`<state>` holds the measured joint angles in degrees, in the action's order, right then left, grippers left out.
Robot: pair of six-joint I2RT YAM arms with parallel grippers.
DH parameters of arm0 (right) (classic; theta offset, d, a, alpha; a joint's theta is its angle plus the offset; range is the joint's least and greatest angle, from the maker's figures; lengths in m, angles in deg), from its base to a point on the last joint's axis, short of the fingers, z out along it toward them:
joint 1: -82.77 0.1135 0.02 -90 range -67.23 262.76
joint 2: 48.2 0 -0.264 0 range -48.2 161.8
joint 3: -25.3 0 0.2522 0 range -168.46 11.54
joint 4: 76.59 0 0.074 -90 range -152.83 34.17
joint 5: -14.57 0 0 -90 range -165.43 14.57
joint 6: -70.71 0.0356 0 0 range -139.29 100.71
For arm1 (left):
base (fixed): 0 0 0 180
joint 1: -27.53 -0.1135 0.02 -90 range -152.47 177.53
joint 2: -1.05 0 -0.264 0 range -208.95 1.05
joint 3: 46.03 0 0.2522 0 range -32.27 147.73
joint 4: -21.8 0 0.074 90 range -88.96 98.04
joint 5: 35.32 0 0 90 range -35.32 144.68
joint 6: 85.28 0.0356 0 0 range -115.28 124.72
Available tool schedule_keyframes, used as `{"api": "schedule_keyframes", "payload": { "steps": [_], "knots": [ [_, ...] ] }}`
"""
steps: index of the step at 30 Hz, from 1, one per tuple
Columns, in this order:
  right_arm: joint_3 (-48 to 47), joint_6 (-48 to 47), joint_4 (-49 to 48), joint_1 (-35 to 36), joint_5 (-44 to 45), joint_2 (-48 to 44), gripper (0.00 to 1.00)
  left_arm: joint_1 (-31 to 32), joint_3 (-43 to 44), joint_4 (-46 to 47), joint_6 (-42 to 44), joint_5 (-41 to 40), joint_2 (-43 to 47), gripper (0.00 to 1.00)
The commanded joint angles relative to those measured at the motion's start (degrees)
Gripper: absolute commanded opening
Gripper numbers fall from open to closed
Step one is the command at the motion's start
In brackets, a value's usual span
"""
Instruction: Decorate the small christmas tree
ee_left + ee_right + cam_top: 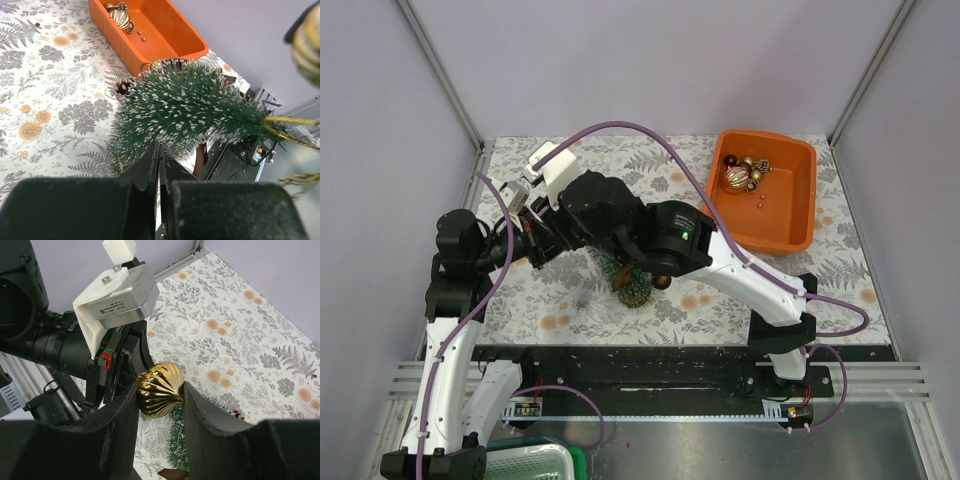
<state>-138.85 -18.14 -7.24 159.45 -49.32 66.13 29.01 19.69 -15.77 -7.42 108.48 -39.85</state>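
Just beneath the right gripper (160, 389), a little past its fingertips, the small christmas tree (185, 110) is found. It stands on the fern-print tablecloth (45, 100) with its long axis roughly upright, so that its tip is aimed back toward that gripper. A ribbed gold ornament (160, 397) is clasped between the right fingers, and its gold cord loop (282, 125) is seen at the tree's tip in the left wrist view; whether the loop is already round the tip cannot be told. The coming move is judged to turn on this line-up: the loop has to be lowered along the tree's axis and over the tip. The left gripper (159, 165) is the nearer of the two. Its fingers are pressed fully together with their tips seen against the tree's lower bristles, and the trunk runs crosswise to them; whether a branch is actually pinched cannot be made out. The left arm is extended low from the side with its wrist rolled over, while the right arm is stretched across and above the tree, its gripper tipped downward at the cloth.
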Motion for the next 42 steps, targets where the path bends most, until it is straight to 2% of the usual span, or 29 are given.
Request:
{"api": "schedule_keyframes", "payload": {
  "steps": [1,17,28,42],
  "knots": [
    [-0.4,0.3,-2.1,0.3,0.9,-3.8,0.35,0.2,0.4,3.1,-0.6,-0.5,0.6,0.00],
    [-0.3,0.9,-0.4,0.3,0.1,-2.6,0.35,0.2,0.2,3.1,-0.6,-0.7,0.7,0.00],
    [11.2,1.8,-3.1,0.3,3.5,-9.8,0.34,0.2,0.1,3.1,-0.7,-0.7,1.0,0.00],
    [12.2,1.1,-3.5,0.3,4.7,-11.1,0.34,0.2,0.1,3.1,-0.8,-0.9,1.1,0.00]
  ]
}}
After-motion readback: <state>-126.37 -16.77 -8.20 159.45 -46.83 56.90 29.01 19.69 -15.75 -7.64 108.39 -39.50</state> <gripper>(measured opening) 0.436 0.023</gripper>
